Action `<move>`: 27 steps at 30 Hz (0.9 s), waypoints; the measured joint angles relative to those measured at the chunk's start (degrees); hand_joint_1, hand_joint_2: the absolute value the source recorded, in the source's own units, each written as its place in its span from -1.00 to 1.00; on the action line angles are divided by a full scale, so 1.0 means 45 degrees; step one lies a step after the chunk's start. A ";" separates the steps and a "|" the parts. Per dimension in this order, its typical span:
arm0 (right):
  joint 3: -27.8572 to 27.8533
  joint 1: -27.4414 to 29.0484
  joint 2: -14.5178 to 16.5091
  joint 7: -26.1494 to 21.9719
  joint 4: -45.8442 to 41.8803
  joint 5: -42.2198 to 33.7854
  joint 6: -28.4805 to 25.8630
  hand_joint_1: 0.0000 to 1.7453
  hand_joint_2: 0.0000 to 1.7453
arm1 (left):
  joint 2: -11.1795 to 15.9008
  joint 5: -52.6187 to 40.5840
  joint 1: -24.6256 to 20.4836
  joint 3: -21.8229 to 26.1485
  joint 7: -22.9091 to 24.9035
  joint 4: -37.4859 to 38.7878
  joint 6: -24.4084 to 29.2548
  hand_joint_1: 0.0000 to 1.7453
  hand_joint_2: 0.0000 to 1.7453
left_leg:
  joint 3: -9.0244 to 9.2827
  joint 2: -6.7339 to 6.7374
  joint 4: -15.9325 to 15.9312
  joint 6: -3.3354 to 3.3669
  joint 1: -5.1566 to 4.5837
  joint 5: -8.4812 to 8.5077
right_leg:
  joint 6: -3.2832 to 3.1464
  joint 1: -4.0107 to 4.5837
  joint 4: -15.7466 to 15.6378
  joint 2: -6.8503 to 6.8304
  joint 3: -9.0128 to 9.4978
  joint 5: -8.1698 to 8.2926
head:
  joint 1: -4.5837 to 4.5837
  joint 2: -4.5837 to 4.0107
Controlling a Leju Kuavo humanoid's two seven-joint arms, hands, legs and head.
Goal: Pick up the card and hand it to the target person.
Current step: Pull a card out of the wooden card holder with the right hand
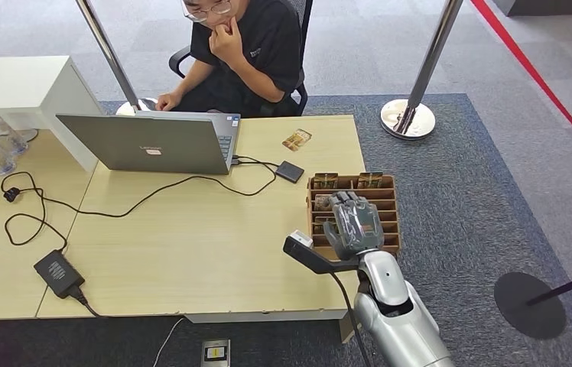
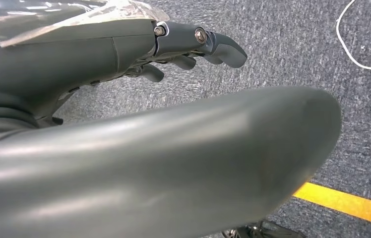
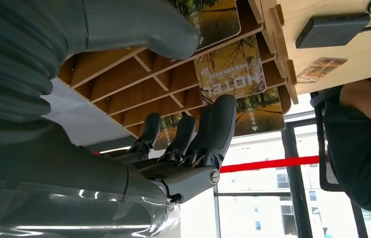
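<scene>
A wooden card rack stands on the table's right side, with autumn-picture cards upright in its far slots. My right hand hovers over the rack's middle, fingers pointing out across it. In the right wrist view the thumb and the dark fingers are spread apart around the slots, close to a card marked HOTEL, holding nothing. Another card lies flat on the table, closer to the seated person. My left hand hangs over the carpet, holding nothing.
A grey laptop stands in front of the person, cabled to a small black box beside the rack. A power adapter lies at the table's near left. Stanchion bases stand on the carpet to the right.
</scene>
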 joint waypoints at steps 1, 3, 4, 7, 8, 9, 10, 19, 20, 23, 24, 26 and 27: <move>0.0000 -0.0002 -0.0004 0.0023 0.0030 0.0010 0.0017 -0.10 1.00 | 0.0000 -0.0008 0.0001 0.0000 -0.0001 0.0000 -0.0005 -1.00 -1.00 | 0.0000 0.0000 0.0000 0.0000 0.0000 0.0000 | 0.0000 0.0000 0.0000 0.0000 0.0000 0.0000 | -0.0001 -0.0001; 0.0000 -0.0009 -0.0012 0.0075 0.0107 0.0012 0.0044 -0.07 1.00 | 0.0000 -0.0015 0.0003 0.0000 -0.0001 0.0000 -0.0013 -1.00 -1.00 | 0.0000 0.0000 0.0000 0.0000 0.0000 0.0000 | 0.0000 0.0000 0.0000 0.0000 0.0000 0.0000 | 0.0000 -0.0001; 0.0000 -0.0017 -0.0019 0.0102 0.0153 0.0006 0.0057 -0.07 1.00 | 0.0000 -0.0015 0.0004 0.0000 -0.0001 0.0000 -0.0020 -1.00 -1.00 | 0.0000 0.0000 0.0000 0.0000 0.0000 0.0000 | 0.0000 0.0000 0.0000 0.0000 0.0000 0.0000 | 0.0000 -0.0001; 0.0000 -0.0063 -0.0046 0.0149 0.0300 -0.0032 0.0101 -0.07 1.00 | 0.0000 -0.0022 0.0006 0.0000 -0.0001 0.0000 -0.0036 -1.00 -1.00 | 0.0000 0.0000 0.0000 0.0000 0.0000 0.0000 | 0.0000 0.0000 0.0000 0.0000 0.0000 0.0000 | 0.0001 -0.0001; -0.0001 -0.0085 -0.0053 0.0155 0.0349 -0.0053 0.0121 -0.08 1.00 | 0.0000 -0.0027 0.0006 0.0000 -0.0001 0.0000 -0.0040 -1.00 -1.00 | 0.0000 0.0000 0.0000 0.0000 0.0000 0.0000 | 0.0000 0.0000 0.0000 0.0000 0.0000 0.0000 | 0.0001 -0.0001; -0.0002 -0.0106 -0.0061 0.0163 0.0398 -0.0073 0.0142 -0.09 1.00 | 0.0000 -0.0031 0.0006 0.0000 -0.0001 0.0000 -0.0041 -1.00 -1.00 | 0.0000 0.0000 0.0000 0.0000 0.0000 0.0000 | 0.0000 0.0000 0.0000 0.0000 -0.0001 0.0000 | 0.0001 0.0000; -0.0004 -0.0124 -0.0064 0.0171 0.0446 -0.0091 0.0157 -0.11 1.00 | 0.0000 -0.0034 0.0006 0.0000 -0.0001 0.0000 -0.0044 -1.00 -1.00 | 0.0000 0.0000 0.0000 0.0000 0.0000 0.0000 | 0.0000 0.0000 0.0000 0.0000 -0.0001 0.0000 | 0.0001 0.0000; -0.0008 -0.0202 -0.0069 0.0280 0.0924 -0.0139 0.0155 -0.17 1.00 | 0.0000 -0.0033 0.0007 0.0005 -0.0055 0.0000 -0.0049 -1.00 -1.00 | 0.0000 0.0000 0.0000 0.0000 0.0000 0.0000 | 0.0000 0.0000 0.0000 0.0000 -0.0001 0.0000 | 0.0001 0.0000; -0.0011 -0.0202 -0.0069 0.0296 0.0968 -0.0142 0.0155 -0.17 1.00 | 0.0000 -0.0035 0.0007 0.0005 -0.0073 0.0000 -0.0050 -1.00 -1.00 | 0.0000 0.0000 0.0000 0.0000 0.0000 0.0000 | 0.0000 0.0000 0.0000 0.0000 -0.0001 0.0000 | 0.0001 -0.0001; -0.0019 -0.0201 -0.0073 0.0350 0.1071 -0.0154 0.0160 -0.14 1.00 | 0.0000 -0.0047 0.0007 0.0005 -0.0135 0.0000 -0.0073 -1.00 -1.00 | 0.0001 0.0000 0.0000 0.0000 0.0000 0.0000 | 0.0000 0.0000 0.0000 0.0000 -0.0001 0.0001 | 0.0001 0.0002; -0.0022 -0.0201 -0.0075 0.0371 0.1092 -0.0151 0.0166 -0.15 1.00 | 0.0000 -0.0051 0.0007 0.0005 -0.0150 0.0000 -0.0090 -1.00 -1.00 | 0.0001 0.0000 0.0000 0.0000 0.0000 0.0000 | 0.0000 0.0000 0.0000 0.0000 -0.0001 0.0001 | 0.0001 0.0002; -0.0024 -0.0200 -0.0080 0.0410 0.1107 -0.0132 0.0182 -0.16 1.00 | 0.0000 -0.0056 0.0006 0.0005 -0.0166 0.0000 -0.0131 -1.00 -1.00 | 0.0003 0.0001 0.0001 0.0000 0.0000 0.0000 | 0.0000 0.0000 0.0000 0.0000 -0.0001 0.0001 | 0.0001 0.0001; -0.0025 -0.0199 -0.0081 0.0419 0.1110 -0.0120 0.0187 -0.15 1.00 | 0.0000 -0.0062 0.0006 0.0005 -0.0166 0.0000 -0.0142 -1.00 -1.00 | 0.0003 0.0001 0.0001 0.0000 0.0000 0.0000 | 0.0000 0.0000 0.0000 0.0000 -0.0001 0.0001 | 0.0001 0.0000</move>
